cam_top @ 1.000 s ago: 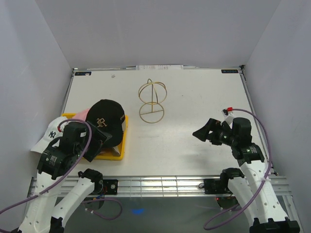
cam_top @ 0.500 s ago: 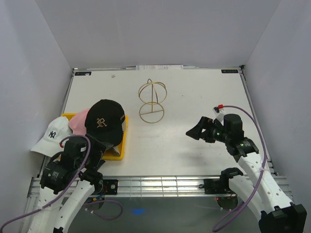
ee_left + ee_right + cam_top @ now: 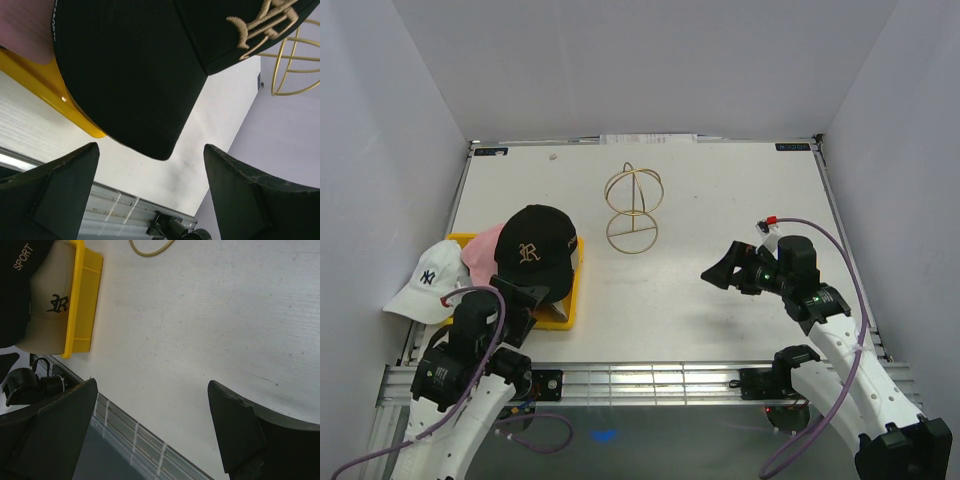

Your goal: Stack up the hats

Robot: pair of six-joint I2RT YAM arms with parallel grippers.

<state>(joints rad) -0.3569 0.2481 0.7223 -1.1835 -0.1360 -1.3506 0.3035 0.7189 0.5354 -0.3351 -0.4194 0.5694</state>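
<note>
Black hat [image 3: 535, 250] tops pink hat [image 3: 480, 255] in yellow tray [image 3: 574, 292]; white hat [image 3: 426, 281] beside it.

A black cap [image 3: 534, 256] with a gold embroidered emblem sat crown-up on top of the pile in the yellow tray [image 3: 572, 300], its brim overhanging the tray's rim. A pink cap [image 3: 480, 250] peeked out at its left, and a tan cap [image 3: 47, 310] with a dark emblem lay beneath it. A white cap [image 3: 425, 282] with a dark NY logo rested just beside the pile, at the left edge of the desk [image 3: 720, 220].
</note>
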